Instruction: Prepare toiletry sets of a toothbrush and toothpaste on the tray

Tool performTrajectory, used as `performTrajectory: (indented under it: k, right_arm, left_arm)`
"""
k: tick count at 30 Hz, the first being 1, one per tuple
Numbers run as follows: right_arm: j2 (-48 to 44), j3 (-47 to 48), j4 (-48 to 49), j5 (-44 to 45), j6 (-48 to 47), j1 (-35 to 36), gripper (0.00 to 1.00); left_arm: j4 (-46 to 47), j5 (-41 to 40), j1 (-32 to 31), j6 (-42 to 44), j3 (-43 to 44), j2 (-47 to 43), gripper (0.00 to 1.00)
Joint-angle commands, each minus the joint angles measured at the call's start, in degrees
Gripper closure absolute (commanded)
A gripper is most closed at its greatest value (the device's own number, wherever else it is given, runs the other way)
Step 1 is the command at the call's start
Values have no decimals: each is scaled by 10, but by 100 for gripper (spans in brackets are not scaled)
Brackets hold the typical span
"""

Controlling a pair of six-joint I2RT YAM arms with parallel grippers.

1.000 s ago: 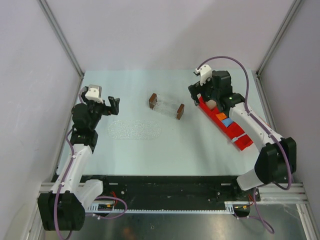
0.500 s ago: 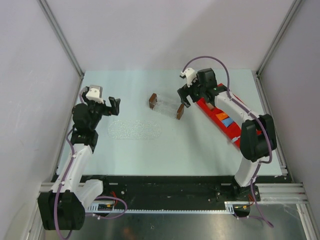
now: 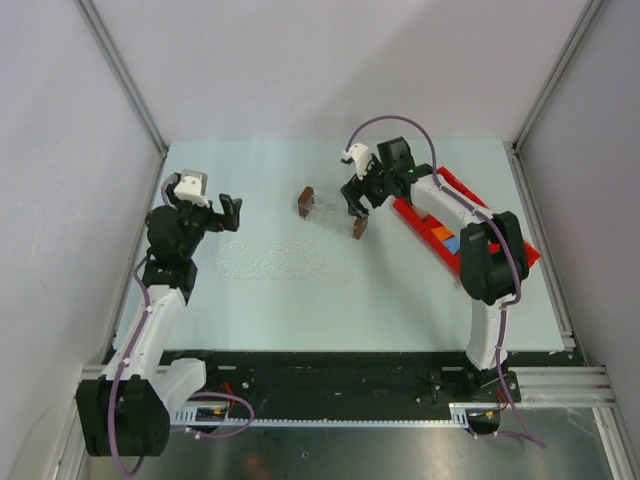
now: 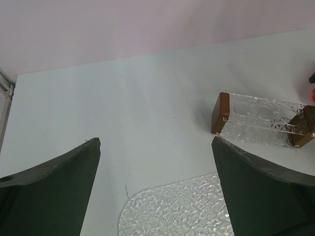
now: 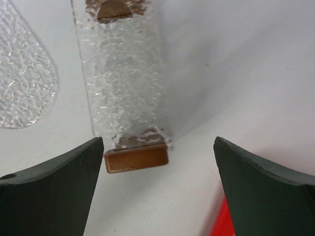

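1. Two sets of jaws, both wide open and empty: right jaws over the rack [image 5: 123, 83], left jaws beside the tray [image 3: 270, 258].
2. Rack's long axis lies square to the right jaws' closing line; no toothbrush discernible.
3. Toothpaste [image 3: 441, 232] in the bin [image 3: 455, 183], nearer the right arm [image 3: 480, 250].

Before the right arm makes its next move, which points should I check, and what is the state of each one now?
1. Right gripper jaws open, nothing held: ok.
2. Left gripper jaws open, nothing held: ok.
3. Tray lying flat, nothing on it: ok.
4. Orange toothpaste and blue toothpaste lying in the red bin: ok.
5. Right gripper over a task item: not ok, it hangs over the clear rack.
6. Toothbrush located: cannot tell, no view shows it.
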Motion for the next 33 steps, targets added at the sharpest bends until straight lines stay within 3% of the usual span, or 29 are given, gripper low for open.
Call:
performTrajectory:
  k: [1,28,33]
  right_arm:
    - [21,24,-13,-6,-29,25,0]
    - [112,83,-27,29,-63,54,0]
    - [123,93,-36,36,-67,60,8]
  left_arm:
    - [19,17,-1,26,-1,2,0]
    - [19,19,-1,33,-4,3,0]
    - [19,21,-1,33,-4,0,0]
